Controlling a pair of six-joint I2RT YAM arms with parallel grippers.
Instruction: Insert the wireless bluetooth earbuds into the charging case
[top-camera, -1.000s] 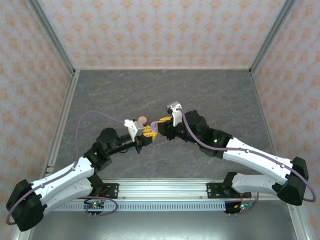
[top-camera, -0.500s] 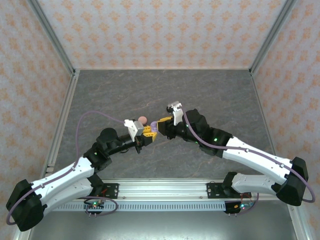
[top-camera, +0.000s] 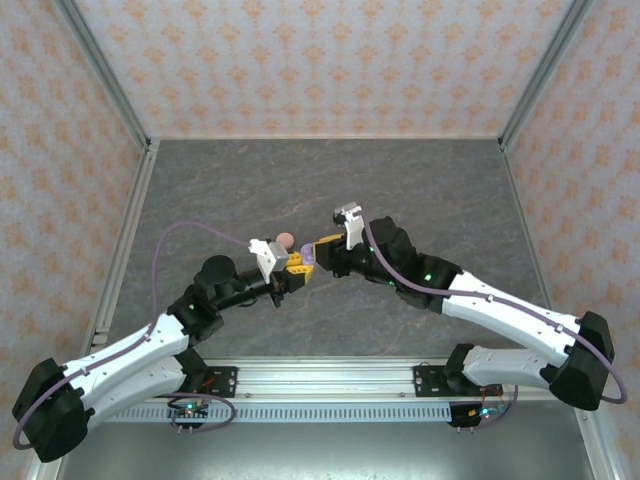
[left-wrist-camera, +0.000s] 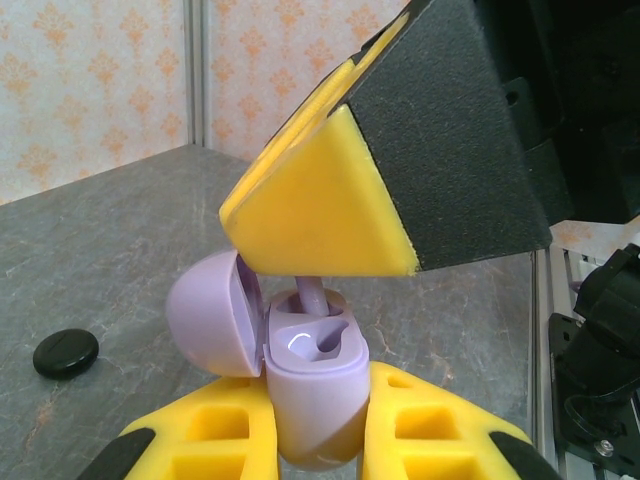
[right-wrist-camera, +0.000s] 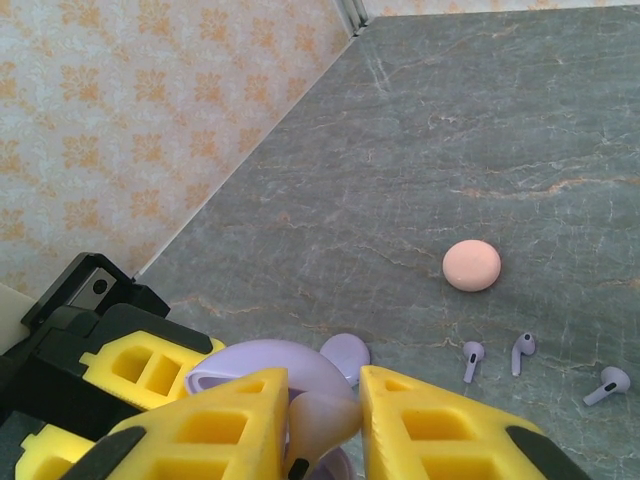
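Left gripper (left-wrist-camera: 320, 445): clamped on a small lilac plastic charging case (left-wrist-camera: 315, 385), held upright with its lid swung open. Right gripper (right-wrist-camera: 322, 425): pinched a lilac stemmed plastic earbud (left-wrist-camera: 310, 293) from above, stem down in the case's socket. Farther out on the grey marbled table (right-wrist-camera: 520, 130): lay three loose lilac earbuds (right-wrist-camera: 522, 352) near a round pink disc (right-wrist-camera: 472, 265); elsewhere, a flat black disc (left-wrist-camera: 66, 352).

Left fingers (top-camera: 296, 262), right fingers (top-camera: 327, 241) tip-to-tip, both clamped.
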